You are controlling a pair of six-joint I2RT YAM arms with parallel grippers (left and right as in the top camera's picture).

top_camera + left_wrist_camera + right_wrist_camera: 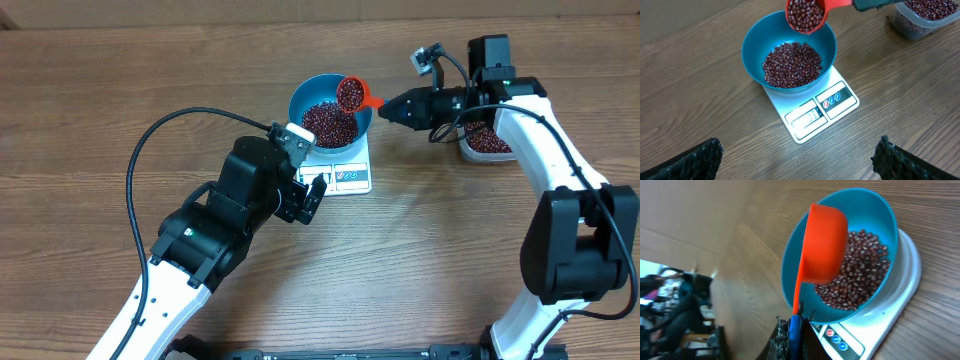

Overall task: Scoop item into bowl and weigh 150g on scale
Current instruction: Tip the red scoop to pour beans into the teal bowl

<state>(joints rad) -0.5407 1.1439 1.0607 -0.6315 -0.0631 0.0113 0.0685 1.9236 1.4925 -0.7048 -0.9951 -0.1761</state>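
Note:
A light blue bowl [329, 118] [788, 52] [850, 245] stands on the white scale [345, 175] [812, 112] [890, 315], holding a heap of dark red-brown beans [328, 122] [792, 65] [857, 270]. My right gripper [393, 108] [794, 330] is shut on the blue end of an orange scoop's handle. The scoop [352, 94] [806, 14] [826, 242] hangs tilted over the bowl's right rim with beans inside it. My left gripper [312, 192] [800, 162] stands open over bare wood just in front of the scale, nothing between its fingers.
A clear plastic tub [487, 142] [927, 17] of more beans sits to the right of the scale, under my right arm. The left arm's black cable [150, 140] loops over the wooden table [100, 90] on the left.

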